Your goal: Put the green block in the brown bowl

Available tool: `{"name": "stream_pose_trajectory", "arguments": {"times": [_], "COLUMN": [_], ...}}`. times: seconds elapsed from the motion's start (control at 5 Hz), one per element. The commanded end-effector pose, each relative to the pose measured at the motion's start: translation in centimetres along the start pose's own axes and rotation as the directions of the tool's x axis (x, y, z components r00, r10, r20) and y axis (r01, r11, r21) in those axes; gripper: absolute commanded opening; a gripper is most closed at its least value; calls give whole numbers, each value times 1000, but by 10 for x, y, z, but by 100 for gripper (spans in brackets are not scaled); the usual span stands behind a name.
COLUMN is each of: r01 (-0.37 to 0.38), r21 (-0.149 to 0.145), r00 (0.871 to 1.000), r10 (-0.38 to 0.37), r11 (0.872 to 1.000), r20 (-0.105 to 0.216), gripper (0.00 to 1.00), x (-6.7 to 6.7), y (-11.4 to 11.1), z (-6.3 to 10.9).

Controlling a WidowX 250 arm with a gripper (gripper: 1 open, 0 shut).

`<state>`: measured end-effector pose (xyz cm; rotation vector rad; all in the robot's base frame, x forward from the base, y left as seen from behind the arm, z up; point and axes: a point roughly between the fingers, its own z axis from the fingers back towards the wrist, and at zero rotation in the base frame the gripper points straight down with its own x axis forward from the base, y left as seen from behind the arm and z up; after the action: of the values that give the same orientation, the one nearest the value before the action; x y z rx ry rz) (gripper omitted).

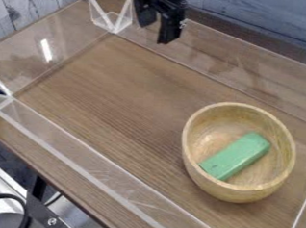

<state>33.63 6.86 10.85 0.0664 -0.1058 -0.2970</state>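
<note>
The green block (235, 155) lies flat and slanted inside the brown bowl (194, 128), which stands on the wooden table at the front right. My gripper (160, 26) hangs at the back of the table, left of centre and far from the bowl. It points down, and its dark fingers (169, 30) are open with nothing between them. The top of the frame cuts off the upper part of the hand.
Low clear acrylic walls (64, 145) ring the wooden tabletop (105, 94). A clear angled bracket (109, 15) stands in the back left corner, just left of the gripper. White planks (20, 8) show beyond the left wall.
</note>
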Motion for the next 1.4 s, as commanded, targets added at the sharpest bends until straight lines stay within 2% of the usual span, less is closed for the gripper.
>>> {"name": "stream_pose_trajectory", "arguments": {"times": [0.0,0.4,0.8,1.0,1.2], "r01": [12,-5,-5,0,4], "r21": [21,50,39,45,52], "r00": [998,999,999,998,996], "r10": [-13,2,3,-3,-8], "r11": [1000,999,999,999,999], "r20": [57,47,50,69,88], "gripper": [100,100,100,0,0], "x": [7,24,16,18,18], "y": [-3,-5,7,8,9], "z": [17,9,4,1,0]}}
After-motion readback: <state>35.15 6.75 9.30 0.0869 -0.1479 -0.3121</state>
